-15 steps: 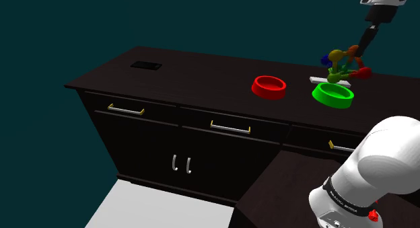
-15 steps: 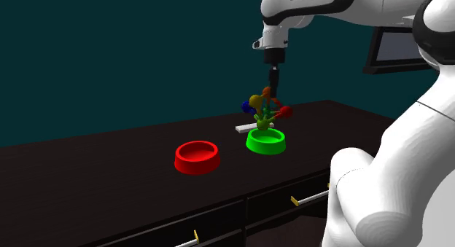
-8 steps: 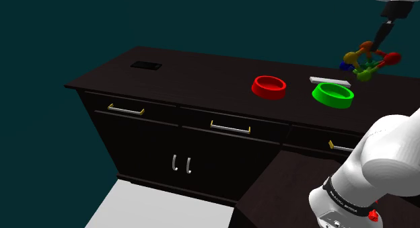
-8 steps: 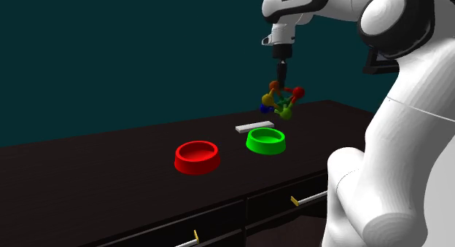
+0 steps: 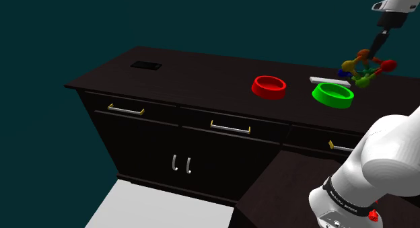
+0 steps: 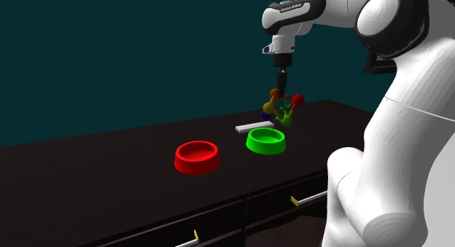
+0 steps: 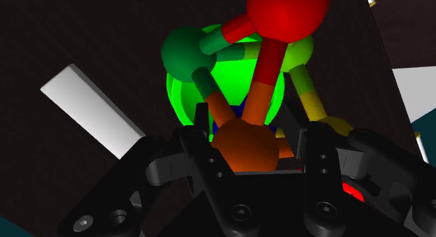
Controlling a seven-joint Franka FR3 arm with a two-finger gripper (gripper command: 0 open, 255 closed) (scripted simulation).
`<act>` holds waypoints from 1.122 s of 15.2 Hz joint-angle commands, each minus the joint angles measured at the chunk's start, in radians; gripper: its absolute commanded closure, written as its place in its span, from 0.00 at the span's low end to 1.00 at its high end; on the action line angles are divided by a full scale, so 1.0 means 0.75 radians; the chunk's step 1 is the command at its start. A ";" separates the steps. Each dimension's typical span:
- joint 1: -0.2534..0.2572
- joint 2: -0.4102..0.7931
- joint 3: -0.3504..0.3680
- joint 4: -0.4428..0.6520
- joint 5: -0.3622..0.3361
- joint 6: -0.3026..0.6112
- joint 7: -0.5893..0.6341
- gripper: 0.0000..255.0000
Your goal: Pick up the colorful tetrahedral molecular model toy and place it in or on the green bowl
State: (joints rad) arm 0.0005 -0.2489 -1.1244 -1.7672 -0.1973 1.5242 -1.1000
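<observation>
Black end effector (image 6: 281, 84) grasps the orange ball (image 7: 244, 146) of the multicoloured ball-and-stick tetrahedral toy (image 6: 283, 108), hanging clear of the dark desk (image 6: 109, 173) just above the round green bowl (image 6: 265, 141), at its one o'clock in my second exterior view.

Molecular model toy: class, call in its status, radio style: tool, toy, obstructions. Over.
Tool shut on molecular model toy, at its orange ball. Toy aloft, green bowl below it. White bar lies beside bowl, out of the path.
</observation>
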 commanded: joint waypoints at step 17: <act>-0.013 -0.016 -0.031 -0.258 -0.026 0.253 0.013 1.00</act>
State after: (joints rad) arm -0.0093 -0.2609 -1.1471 -1.9600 -0.2167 1.7121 -1.0895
